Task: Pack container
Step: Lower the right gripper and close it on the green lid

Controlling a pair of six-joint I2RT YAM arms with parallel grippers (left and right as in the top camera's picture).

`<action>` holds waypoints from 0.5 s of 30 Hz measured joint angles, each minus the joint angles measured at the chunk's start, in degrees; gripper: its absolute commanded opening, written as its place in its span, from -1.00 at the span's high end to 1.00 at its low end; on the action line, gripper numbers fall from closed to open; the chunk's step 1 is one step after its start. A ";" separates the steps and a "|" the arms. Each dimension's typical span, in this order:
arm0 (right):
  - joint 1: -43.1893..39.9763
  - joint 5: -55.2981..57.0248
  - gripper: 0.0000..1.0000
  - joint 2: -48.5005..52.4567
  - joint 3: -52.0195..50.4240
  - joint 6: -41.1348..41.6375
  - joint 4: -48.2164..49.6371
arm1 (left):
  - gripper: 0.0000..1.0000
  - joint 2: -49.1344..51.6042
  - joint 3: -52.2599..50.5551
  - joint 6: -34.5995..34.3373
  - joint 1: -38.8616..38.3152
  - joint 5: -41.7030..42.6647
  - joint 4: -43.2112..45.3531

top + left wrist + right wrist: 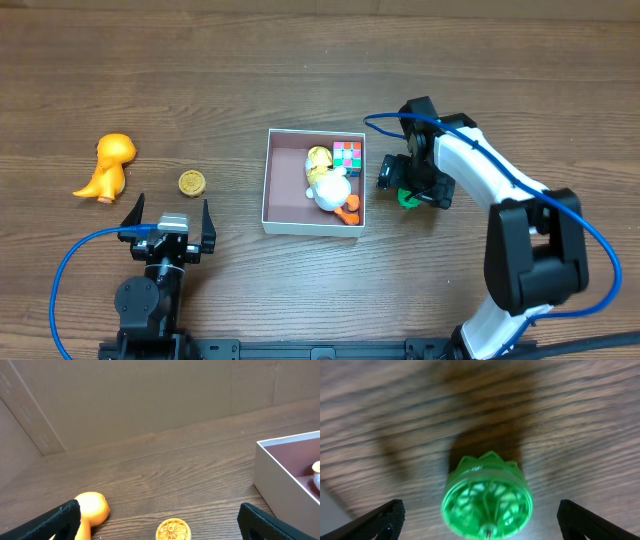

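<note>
**Left gripper**: jaws wide apart and empty. It is to the left of the container and nearer the robot's base.

**Right gripper**: jaws wide apart and pointing down over a green toy, which no finger touches. It is just off the container's right wall.

**Green toy**: round and translucent with a scalloped rim. It lies on the wooden table between the right fingers, just right of the container.

**Container**: a square shallow box with white walls and a pink-brown floor, at mid-table between the two arms.
- Contents, item 1: a white-and-yellow duck toy with orange feet, lying against the right wall.
- Contents, item 2: a colour puzzle cube, in the far right corner, touching the duck.

**Gold disc**: a small embossed disc on the table, left of the container.

**Orange dinosaur figure**: further left of the container, beyond the disc.
</note>
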 measured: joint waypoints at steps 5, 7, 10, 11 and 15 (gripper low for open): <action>0.00 0.22 -1.00 2.32 -0.04 0.00 0.02 | -1.00 0.00 0.00 0.00 0.00 0.00 0.00; 0.00 0.22 -1.00 2.47 -0.04 -0.02 0.17 | -1.00 0.00 0.00 0.00 0.00 0.00 0.00; 0.00 0.20 -1.00 2.47 -0.04 -0.42 0.26 | -1.00 0.00 0.00 -0.02 0.00 0.00 0.00; 0.00 0.20 -1.00 2.47 -0.04 -0.55 0.26 | -1.00 0.00 0.00 -0.02 0.00 0.00 0.00; 0.00 0.22 -0.98 2.47 -0.04 -1.25 0.46 | -1.00 0.00 0.00 -0.02 0.00 -0.02 0.00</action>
